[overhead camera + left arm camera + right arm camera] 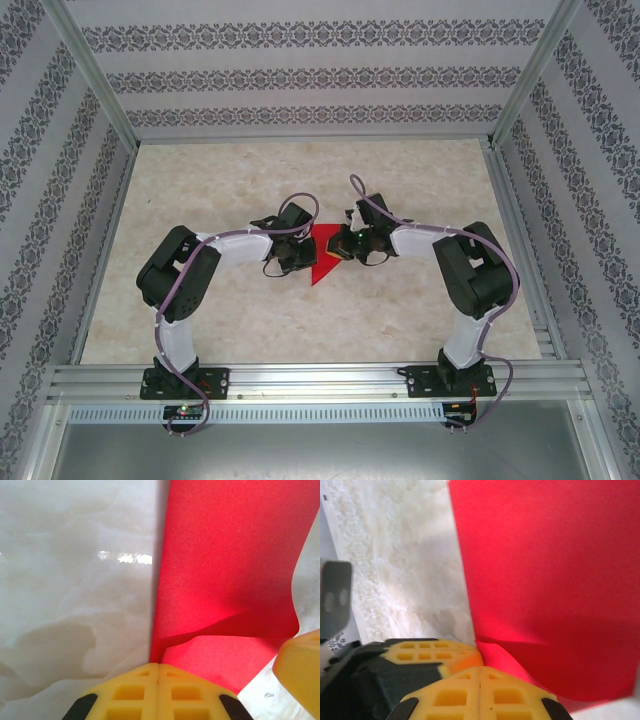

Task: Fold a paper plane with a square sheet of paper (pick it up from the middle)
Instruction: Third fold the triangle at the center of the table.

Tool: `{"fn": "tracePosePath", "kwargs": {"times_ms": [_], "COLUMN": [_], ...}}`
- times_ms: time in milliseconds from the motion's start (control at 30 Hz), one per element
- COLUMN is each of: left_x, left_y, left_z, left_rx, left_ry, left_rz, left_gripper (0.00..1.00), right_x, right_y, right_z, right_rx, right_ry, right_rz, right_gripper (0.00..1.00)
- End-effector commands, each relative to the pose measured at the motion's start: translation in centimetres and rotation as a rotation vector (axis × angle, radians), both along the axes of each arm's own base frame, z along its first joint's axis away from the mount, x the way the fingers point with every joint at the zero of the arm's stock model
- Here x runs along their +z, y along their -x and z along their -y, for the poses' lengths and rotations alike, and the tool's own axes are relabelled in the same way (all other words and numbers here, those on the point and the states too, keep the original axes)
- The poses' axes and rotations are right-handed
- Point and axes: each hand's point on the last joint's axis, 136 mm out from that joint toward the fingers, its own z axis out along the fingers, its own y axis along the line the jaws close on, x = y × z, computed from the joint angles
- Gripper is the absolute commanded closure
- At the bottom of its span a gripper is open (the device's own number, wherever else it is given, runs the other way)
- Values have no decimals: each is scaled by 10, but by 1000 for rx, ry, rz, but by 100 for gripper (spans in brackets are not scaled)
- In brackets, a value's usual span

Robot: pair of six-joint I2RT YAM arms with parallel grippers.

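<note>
Patterned wallpaper walls [300, 75] surround a pale, marbled bench [200, 320] with a metal rail [300, 380] along its near edge. At the bench's middle, the sheet of red paper [322, 262] sits partly creased, its tip pointing toward the rail. The left pincer [158, 666] and right pincer [480, 669] each have their yellow fingers pressed together, clamped on its edge.

Striped patterned wallpaper walls [300, 75]; marbled beige tabletop [200, 320]; aluminium frame [300, 380].
</note>
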Motion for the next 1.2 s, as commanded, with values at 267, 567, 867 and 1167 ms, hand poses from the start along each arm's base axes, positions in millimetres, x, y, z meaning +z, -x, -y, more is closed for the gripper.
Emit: {"fn": "tracePosePath", "kwargs": {"times_ms": [267, 567, 867, 1167], "left_x": [-23, 16, 48, 26], "left_y": [13, -1, -2, 2], "left_z": [-13, 2, 25, 22], "left_rx": [6, -35, -90, -100], "left_ry": [-110, -36, 97, 20], "left_rz": [-52, 40, 118, 71], "left_gripper": [100, 100, 97, 92], "right_x": [-22, -30, -24, -23], "right_y": [17, 14, 11, 10], "right_z": [11, 10, 10, 10], "right_rx": [25, 26, 24, 25], "right_ry": [21, 34, 31, 31], "right_rz": [-23, -31, -18, -16], "right_gripper": [100, 100, 100, 100]}}
